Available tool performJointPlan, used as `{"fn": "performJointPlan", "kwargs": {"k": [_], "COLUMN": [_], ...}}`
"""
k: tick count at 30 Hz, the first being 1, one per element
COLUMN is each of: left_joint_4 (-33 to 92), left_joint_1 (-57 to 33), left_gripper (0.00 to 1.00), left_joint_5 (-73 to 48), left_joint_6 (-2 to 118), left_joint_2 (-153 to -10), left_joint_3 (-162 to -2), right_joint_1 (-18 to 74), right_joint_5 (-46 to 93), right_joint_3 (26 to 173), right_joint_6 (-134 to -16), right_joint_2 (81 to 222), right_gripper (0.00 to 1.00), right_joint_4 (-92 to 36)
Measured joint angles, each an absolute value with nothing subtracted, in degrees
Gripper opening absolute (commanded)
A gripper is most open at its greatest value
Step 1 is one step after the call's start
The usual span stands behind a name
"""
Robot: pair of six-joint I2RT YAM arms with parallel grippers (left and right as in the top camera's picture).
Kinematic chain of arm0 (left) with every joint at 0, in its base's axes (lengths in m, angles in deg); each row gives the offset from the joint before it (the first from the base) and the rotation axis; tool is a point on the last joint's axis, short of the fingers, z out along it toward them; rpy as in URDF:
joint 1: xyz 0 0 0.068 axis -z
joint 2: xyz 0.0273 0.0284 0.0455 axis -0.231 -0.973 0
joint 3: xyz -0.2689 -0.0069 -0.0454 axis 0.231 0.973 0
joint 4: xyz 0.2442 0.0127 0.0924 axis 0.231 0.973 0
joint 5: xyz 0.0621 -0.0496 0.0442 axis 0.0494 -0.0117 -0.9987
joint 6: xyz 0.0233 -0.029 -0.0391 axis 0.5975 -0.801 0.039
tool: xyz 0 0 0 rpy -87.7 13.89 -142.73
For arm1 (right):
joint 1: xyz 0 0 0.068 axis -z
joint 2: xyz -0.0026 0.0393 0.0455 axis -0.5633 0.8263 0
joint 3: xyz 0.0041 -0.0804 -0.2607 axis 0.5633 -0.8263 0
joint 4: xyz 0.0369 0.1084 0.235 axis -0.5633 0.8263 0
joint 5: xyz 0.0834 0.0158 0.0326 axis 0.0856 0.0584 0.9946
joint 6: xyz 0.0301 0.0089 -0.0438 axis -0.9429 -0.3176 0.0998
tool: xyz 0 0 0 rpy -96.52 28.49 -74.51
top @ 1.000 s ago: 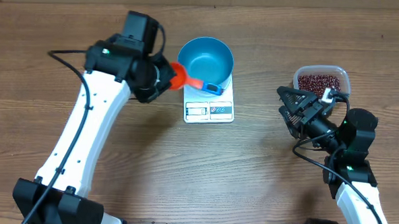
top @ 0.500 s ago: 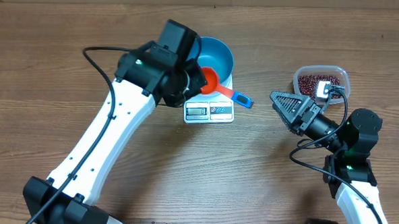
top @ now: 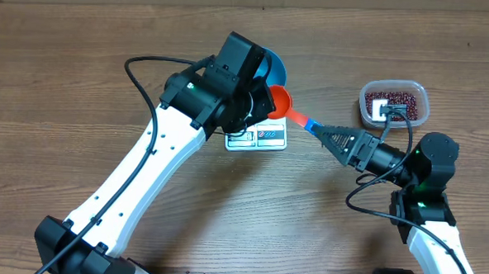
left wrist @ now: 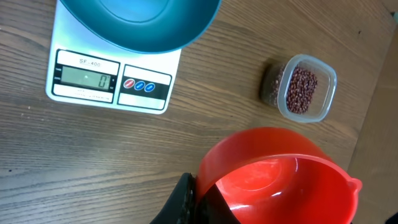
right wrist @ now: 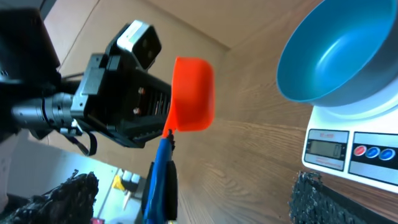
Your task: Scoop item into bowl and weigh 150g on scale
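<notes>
My left gripper (top: 261, 103) is shut on the bowl end of an empty red scoop (top: 279, 100), pinching its rim (left wrist: 200, 198). The scoop's blue handle (top: 307, 123) points at my right gripper (top: 325, 136). That gripper is open, and the handle (right wrist: 159, 182) lies between its spread fingers (right wrist: 314, 199) without being clamped. The blue bowl (top: 274, 68) sits on the white scale (top: 261, 138), half hidden under my left arm. The bowl (left wrist: 143, 25) is empty and the scale's display (left wrist: 84, 76) reads 0. The item, dark red-brown beans (top: 393, 100), fills a clear tub (left wrist: 301, 88).
The tub (top: 394, 103) stands at the right rear, just behind my right arm. Bare wooden table (top: 82, 72) lies to the left and in front of the scale. A black cable (top: 148, 67) loops off the left arm.
My left arm has swung right, carrying the scoop from the bowl's left side across the scale. The right gripper has come left around the blue handle, staying open.
</notes>
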State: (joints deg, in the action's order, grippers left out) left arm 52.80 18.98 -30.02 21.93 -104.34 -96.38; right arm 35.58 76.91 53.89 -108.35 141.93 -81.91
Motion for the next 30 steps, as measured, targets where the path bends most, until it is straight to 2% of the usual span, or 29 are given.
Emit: {"fn": "performJointPlan", "kwargs": {"k": [10, 16, 30], "left_joint_4": [52.12, 51.97, 51.27], "left_joint_1": [21.08, 22.63, 23.25], "left_gripper": [0.04, 0.04, 0.04], "left_joint_5": [-30.68, -30.70, -32.62], "left_joint_6": [21.60, 16.97, 6.87], "left_joint_2": [-104.34, -105.04, -106.98], "left_joint_3": [-96.38, -96.38, -96.38], "right_joint_1": [34.56, 34.56, 34.56], "right_joint_5": [77.02, 76.71, 71.81], "right_joint_3": [53.89, 53.89, 53.89], "right_joint_6": [-106.67, -106.30, -109.03], "right_joint_2": [141.93, 141.93, 141.93], "right_gripper": [0.91, 0.85, 0.85], "right_joint_4": [-83.20, -83.37, -83.81]}}
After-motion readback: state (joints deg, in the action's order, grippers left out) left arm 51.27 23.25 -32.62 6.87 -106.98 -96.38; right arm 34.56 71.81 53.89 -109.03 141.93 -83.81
